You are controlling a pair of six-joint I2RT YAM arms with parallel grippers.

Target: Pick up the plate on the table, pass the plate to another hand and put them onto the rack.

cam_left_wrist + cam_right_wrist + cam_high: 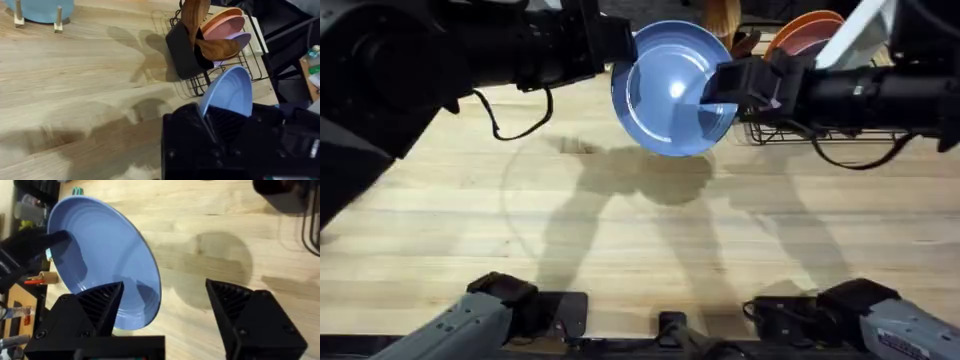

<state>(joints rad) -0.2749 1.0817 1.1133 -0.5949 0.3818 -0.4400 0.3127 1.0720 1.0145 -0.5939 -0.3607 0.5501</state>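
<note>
Plate: round periwinkle-blue dinner plate [667,95], tilted with its face turned up, aloft over the light butcher-block wooden table [620,230], between the two arms.
Left gripper: left gripper [622,62], black fingers pressed together on the plate's rim on the side away from the rack; carries the whole weight, by the look of it.
Right gripper: right gripper [165,305], black ribbed fingers [97,302] spread wide, straddling the opposite rim; blue edge lies in the gap, about midway between the fingers and clear of both; no contact that can be confirmed.
Key relation: disc's plane runs roughly parallel to the right fingers' pads, rim pointing into the open jaws; likely needs only a squeeze to complete the handover.
Rack: black wire dish rack [790,132] just beyond the right gripper, orange and pink plates [225,22] already slotted; right arm plainly the nearer one for the placing.
Risk: early release by the left, with the right not yet closed, probably drops the plate.
</note>
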